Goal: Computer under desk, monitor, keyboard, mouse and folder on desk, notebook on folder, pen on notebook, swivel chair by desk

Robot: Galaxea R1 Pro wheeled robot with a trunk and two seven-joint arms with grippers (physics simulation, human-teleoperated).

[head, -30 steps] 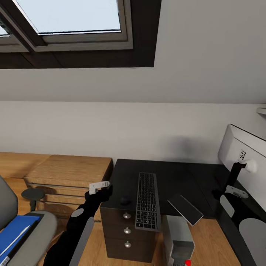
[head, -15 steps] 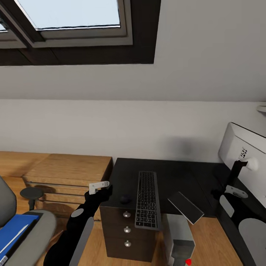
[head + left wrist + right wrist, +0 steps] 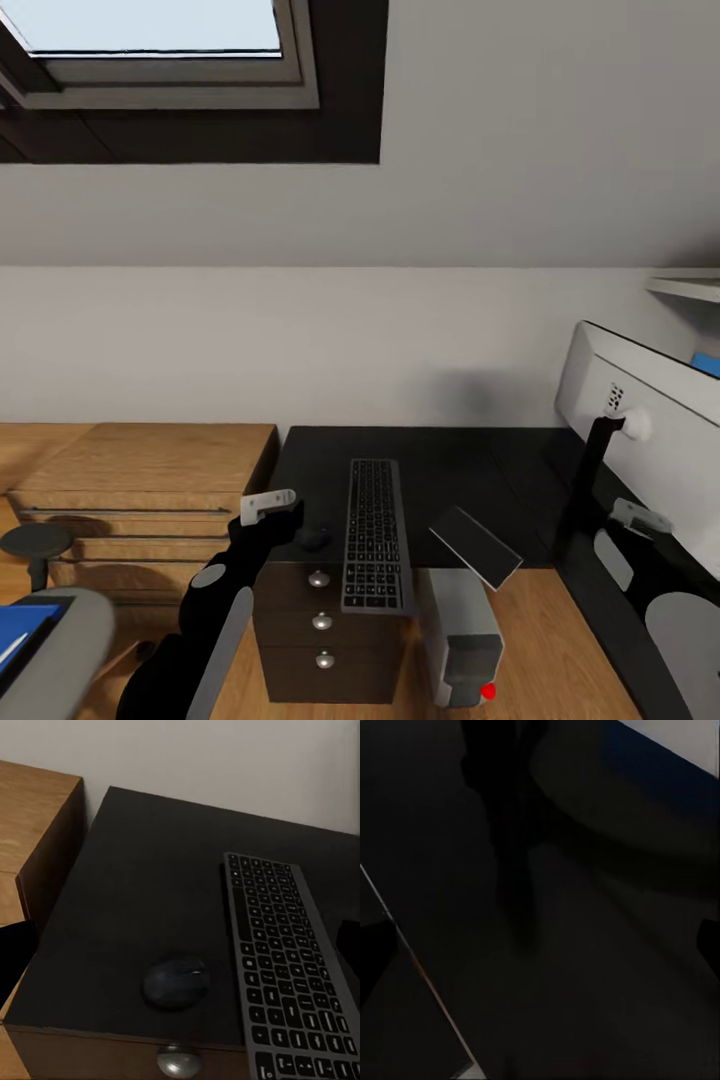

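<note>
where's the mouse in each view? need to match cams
Head view: the mouse sits near the desk's front left corner, between the left claw and the keyboard.
Left wrist view: low centre, the mouse lies beside the keyboard.
Right wrist view: too dark to find it.
Shared landmark: the keyboard.

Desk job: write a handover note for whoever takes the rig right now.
Left claw: raised at the desk's left end near the mouse, carrying nothing; open or shut unclear. Right claw: near the monitor stand, state unclear.
Desk: keyboard lies on it with the mouse beside it. Monitor stands at the right. Notebook overhangs the front edge, tilted.
Computer is on the floor by the drawers.
Folder is on the chair, with a pale stick, likely the pen, on it.
Left: folder to desk, notebook on it, pen on top, chair alongside.
</note>
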